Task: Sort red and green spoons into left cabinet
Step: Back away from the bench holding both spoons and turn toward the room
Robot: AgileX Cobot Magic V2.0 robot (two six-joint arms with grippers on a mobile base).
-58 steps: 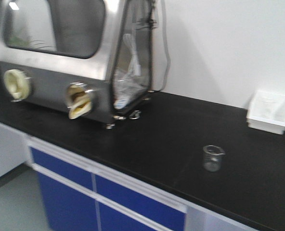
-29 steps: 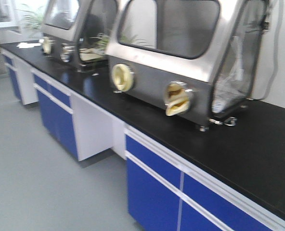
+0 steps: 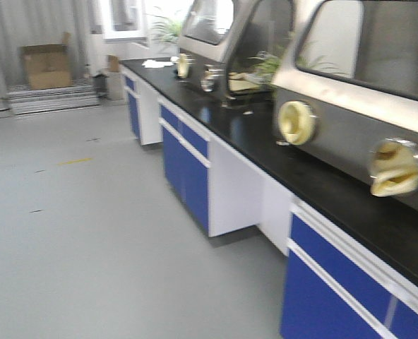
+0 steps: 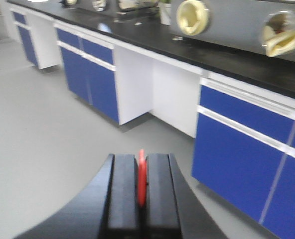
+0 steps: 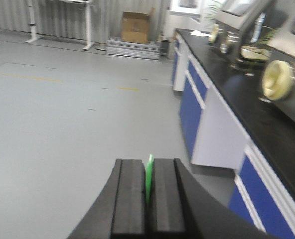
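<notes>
between the shut pads of my left pincer (image 4: 141, 167) sits the red spoon (image 4: 142, 181), the green spoon (image 5: 148, 179) likewise nipped in my right pincer (image 5: 148, 169), both grasped, neither shelved, left cabinet unseen.

Left wrist view, lower centre: red spoon (image 4: 141, 183) is a bright strip between the matte black pads of the left gripper (image 4: 141, 162). Right wrist view, same spot: green spoon (image 5: 148, 184) between the black pads of the right gripper (image 5: 148, 164). Front view: countertop (image 3: 265, 145) glossy black, cabinet doors (image 3: 188, 176) deep blue with white trim, floor (image 3: 89, 247) plain pale grey, glove ports (image 3: 297, 121) cream-yellow on a silver-grey glove box (image 3: 343, 134), cardboard box (image 3: 46, 65) at upper left brown.
</notes>
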